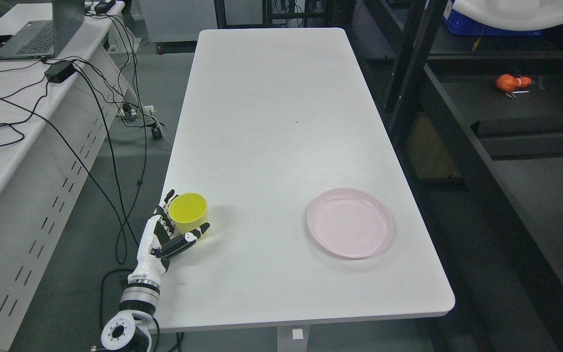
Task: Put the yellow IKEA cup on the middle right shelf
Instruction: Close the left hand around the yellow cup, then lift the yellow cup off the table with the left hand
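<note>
Our left hand (171, 233) cups the yellow cup (188, 213) at table (271, 122) edge, fingers spread around it, not yet clamped.

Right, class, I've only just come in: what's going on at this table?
The robot's left hand has reached the yellow cup near the left edge of the white table. Its fingers curve around the cup's side, though a firm grip can't be confirmed, and the cup stands upright on the table. A pink plate lies apart to the right. The dark shelving stands beyond the table's right side.
</note>
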You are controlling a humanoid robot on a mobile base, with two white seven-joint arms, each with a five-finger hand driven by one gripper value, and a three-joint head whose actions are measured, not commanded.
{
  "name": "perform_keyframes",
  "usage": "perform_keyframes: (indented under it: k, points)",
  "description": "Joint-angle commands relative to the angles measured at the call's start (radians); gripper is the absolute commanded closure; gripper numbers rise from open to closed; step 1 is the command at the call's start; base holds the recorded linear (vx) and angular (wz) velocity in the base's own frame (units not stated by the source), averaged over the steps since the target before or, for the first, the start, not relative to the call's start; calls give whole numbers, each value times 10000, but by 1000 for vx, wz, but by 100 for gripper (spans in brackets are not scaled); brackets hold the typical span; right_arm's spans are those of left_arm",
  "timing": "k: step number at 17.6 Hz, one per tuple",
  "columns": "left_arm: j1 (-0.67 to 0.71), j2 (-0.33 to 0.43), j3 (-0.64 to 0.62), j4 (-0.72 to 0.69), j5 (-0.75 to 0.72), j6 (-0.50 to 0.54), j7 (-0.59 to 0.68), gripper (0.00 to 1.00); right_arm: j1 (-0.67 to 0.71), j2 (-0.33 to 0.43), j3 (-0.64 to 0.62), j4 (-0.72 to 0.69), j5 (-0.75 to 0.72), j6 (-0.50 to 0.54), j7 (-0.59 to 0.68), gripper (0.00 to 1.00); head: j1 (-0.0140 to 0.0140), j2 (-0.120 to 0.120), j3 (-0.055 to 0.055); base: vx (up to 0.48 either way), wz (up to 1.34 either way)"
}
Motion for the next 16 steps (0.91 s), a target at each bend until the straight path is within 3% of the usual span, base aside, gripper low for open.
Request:
perform_keyframes:
  k: [1,8,13,16]
  points:
    - [-396,172,-146,1114,21,111,13,9,138,-175,169,0,-245,7,7,1,0,0,0,0,0]
    - [-657,172,-146,1941,98,127,28,35,138,-175,169,0,-245,7,7,1,0,0,0,0,0]
    - [-627,172,481,1684,1902,5,90,79,138,-175,169,0,-245,7,7,1,0,0,0,0,0]
    - [-245,172,545,-89,2856,-914,44,100,138,-175,169,0,-245,7,7,1,0,0,0,-2,-12]
